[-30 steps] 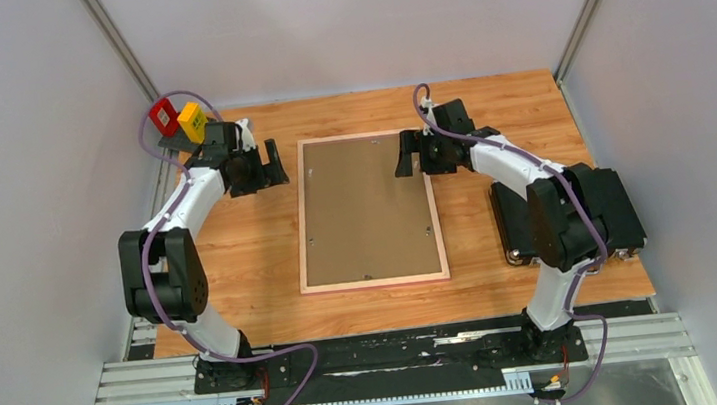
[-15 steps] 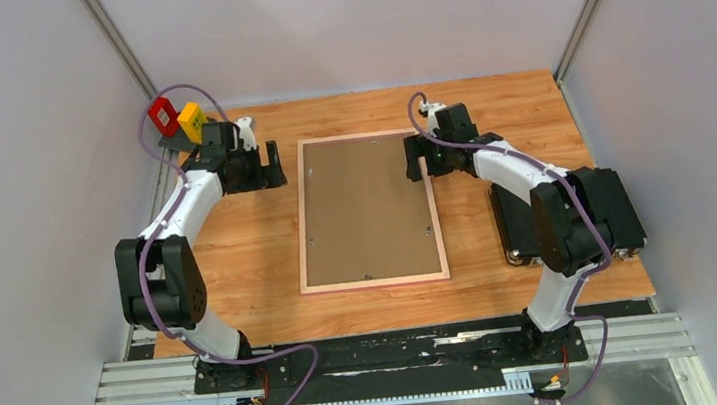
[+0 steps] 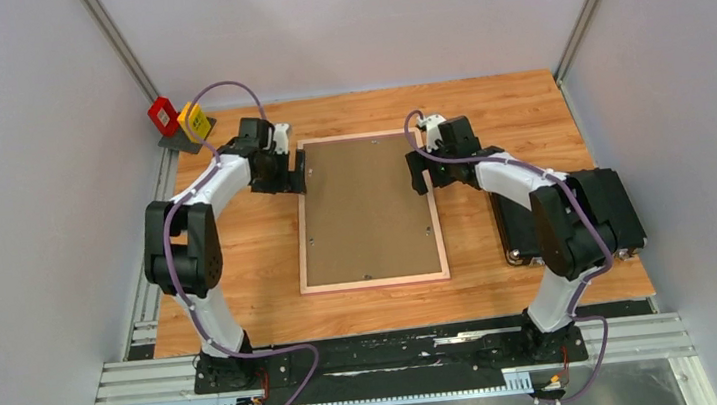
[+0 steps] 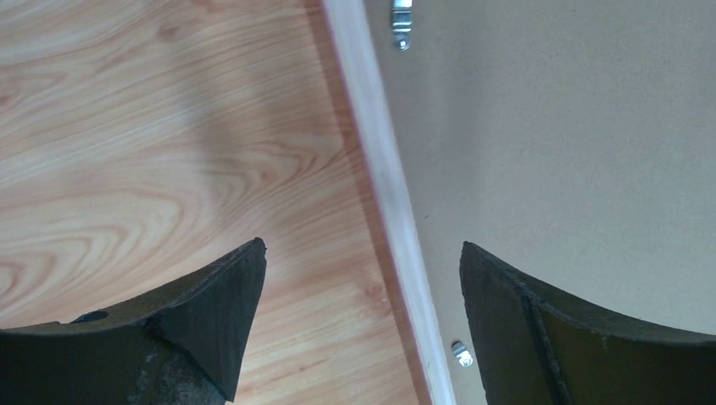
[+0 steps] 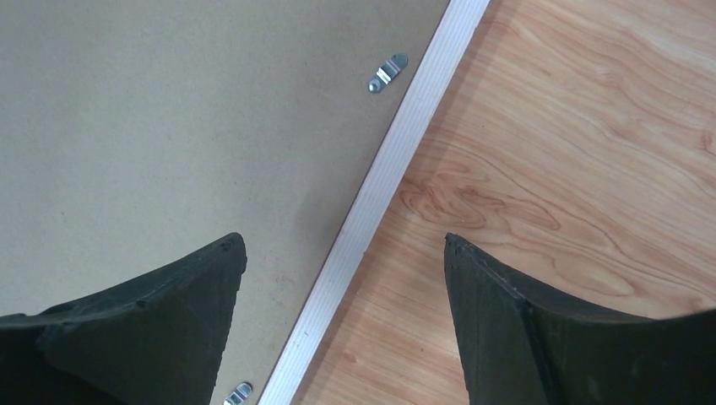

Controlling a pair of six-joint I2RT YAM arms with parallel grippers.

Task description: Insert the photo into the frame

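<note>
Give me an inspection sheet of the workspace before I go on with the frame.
Surface: light wooden tabletop, nothing spilled.
Job's things: large rectangular picture frame with light wood border lies face down at centre; plain brown backing board sits in it; photo: nothing seen.
Clutter: red block and yellow block at the far left corner; black case under the right arm; small metal clips on the board.
Grippers: left end effector open, straddling the frame's left edge; right end effector open, straddling its right edge; neither holds anything.
Cables: purple cables run along both arms.
Surroundings: grey walls; aluminium rail at the near edge.
</note>
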